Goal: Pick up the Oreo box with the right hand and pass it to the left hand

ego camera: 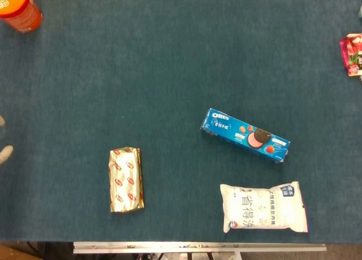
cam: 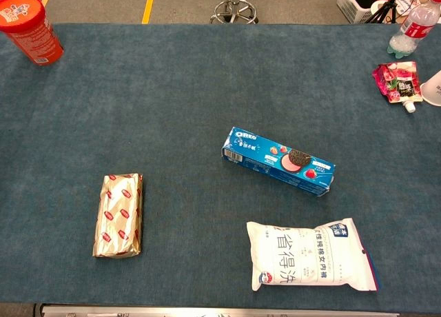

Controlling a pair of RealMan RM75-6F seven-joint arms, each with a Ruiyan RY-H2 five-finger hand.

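The long blue cardboard Oreo box [ego camera: 245,135] [cam: 278,160] lies flat on the blue-green desk [ego camera: 169,73] [cam: 172,89], right of centre, closed, turned diagonally, its logo end far-left and its other end near-right.

— How are the two cameras set?

— The head view looks almost straight down on the blue tabletop [ego camera: 169,56], with the Oreo box [ego camera: 245,135] a little right of centre. The chest view sits lower and faces forward at a slant, so beyond the table's far edge a strip of floor shows above the Oreo box [cam: 278,161].

— What do they share?

— Nearly the whole tabletop around that box. The head view sits slightly nearer, cropping the far corners.
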